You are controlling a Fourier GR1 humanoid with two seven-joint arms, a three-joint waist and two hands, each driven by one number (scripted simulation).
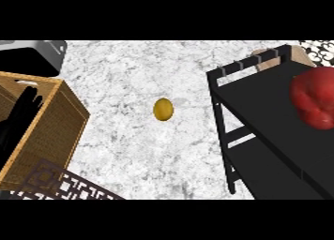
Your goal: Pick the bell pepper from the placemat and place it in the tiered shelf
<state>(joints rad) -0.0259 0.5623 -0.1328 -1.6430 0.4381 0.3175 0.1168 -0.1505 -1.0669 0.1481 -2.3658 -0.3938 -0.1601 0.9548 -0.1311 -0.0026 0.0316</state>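
Observation:
The red bell pepper [318, 96] is in the air above the top board of the black tiered shelf [267, 117] at the right, close to the view's right edge. My right hand, out of view, is holding it. My left hand [17, 119] shows at the far left, black, fingers straight and pointing up, in front of the wicker basket [62, 122]. It is far from the pepper and holds nothing. My right hand does not show. A corner of the dark lattice-patterned placemat [62, 183] lies at the lower left, with nothing on the part that shows.
A small yellow oval fruit [163, 108] sits on the marble counter [142, 154] between basket and shelf. A grey and black fixture [31, 50] is at the top left. A black-and-white patterned surface [329, 50] shows at the top right, behind the shelf.

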